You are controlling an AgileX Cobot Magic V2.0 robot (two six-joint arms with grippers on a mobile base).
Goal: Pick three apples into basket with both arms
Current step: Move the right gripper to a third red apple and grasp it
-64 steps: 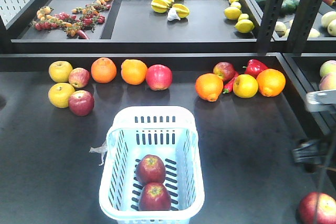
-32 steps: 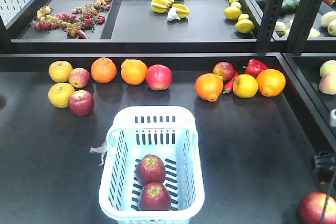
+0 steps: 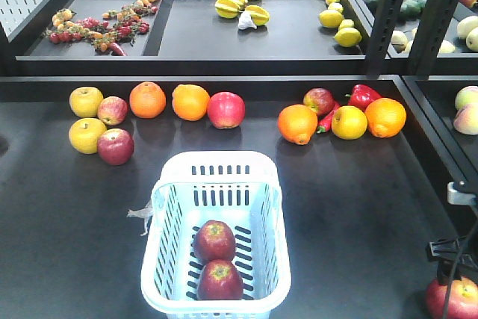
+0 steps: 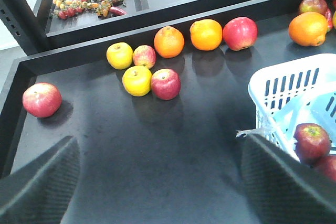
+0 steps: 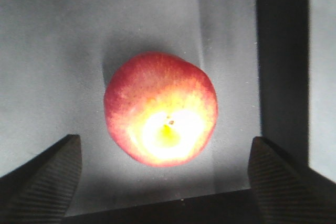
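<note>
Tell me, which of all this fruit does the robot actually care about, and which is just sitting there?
Part of the job:
- basket
- two apples in the basket
- apple under the right gripper
- right gripper, open
- left gripper, open

Just lying about:
- oranges
- yellow apples
- red pepper
- lemons

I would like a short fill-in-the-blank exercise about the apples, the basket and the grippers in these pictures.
1. The basket holds ____ apples.
2. The right gripper hangs open above an ____.
3. The left gripper holds ____.
4. The red pepper lies on the table, ____ the basket.

Missing words: two; apple; nothing; outside
</note>
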